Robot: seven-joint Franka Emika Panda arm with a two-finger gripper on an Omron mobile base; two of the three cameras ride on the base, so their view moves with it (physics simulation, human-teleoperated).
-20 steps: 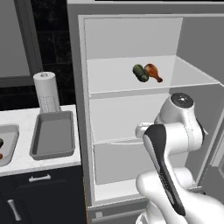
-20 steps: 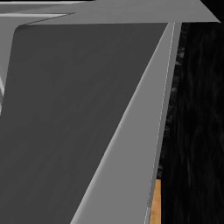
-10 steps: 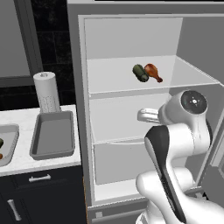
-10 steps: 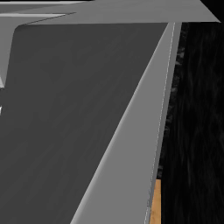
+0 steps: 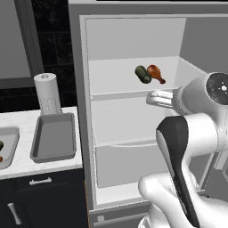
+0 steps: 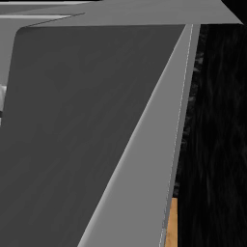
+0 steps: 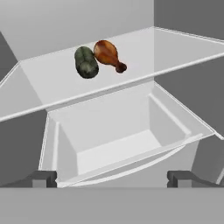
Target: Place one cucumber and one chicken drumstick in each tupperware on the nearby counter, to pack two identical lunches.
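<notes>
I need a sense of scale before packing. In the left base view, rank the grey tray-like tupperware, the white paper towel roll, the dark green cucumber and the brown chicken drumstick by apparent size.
1. Grey tray-like tupperware
2. White paper towel roll
3. Dark green cucumber and brown chicken drumstick: alike, too close to rank. Both lie farther back, so they may look smaller than they are.
</notes>
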